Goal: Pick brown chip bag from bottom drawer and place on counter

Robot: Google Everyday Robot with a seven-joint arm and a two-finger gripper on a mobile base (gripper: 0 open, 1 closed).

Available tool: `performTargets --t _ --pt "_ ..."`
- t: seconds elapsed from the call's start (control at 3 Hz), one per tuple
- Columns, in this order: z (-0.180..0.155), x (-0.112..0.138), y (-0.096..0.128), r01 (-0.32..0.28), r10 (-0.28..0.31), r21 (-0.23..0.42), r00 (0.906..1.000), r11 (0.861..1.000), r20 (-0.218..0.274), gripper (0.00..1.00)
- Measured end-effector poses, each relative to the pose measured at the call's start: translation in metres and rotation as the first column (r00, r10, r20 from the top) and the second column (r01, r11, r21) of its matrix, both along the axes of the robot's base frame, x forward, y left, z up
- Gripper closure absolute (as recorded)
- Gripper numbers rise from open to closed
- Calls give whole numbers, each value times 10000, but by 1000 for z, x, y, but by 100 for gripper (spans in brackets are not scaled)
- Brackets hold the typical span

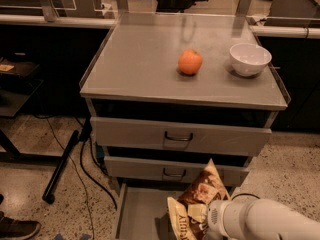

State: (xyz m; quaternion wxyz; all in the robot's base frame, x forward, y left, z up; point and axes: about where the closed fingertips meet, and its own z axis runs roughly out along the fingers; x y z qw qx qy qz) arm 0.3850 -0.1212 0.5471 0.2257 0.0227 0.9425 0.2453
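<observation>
The brown chip bag (199,196) stands tilted above the open bottom drawer (139,215), its top corner overlapping the front of the middle drawer. My gripper (198,214) reaches in from the lower right on its white arm (260,222) and is shut on the bag's lower half. One pale finger (196,212) lies across the bag's front. The bag's lower end is cut off by the frame's bottom edge. Above the drawers lies the grey counter (140,59).
An orange (190,62) and a white bowl (249,59) sit on the right half of the counter. The two upper drawers (178,136) are pushed in. A black pole and cables lie on the floor at the left.
</observation>
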Motion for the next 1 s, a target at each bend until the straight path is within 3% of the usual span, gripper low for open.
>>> performTargets --t 0.33,0.67,1.0 --pt "78 -19 15 -931 909 303 9937 9952 655 100" --pt "78 -18 15 -932 911 296 9936 9952 665 100" --pt "112 -14 28 -1469 1411 389 9821 9884 1247 100"
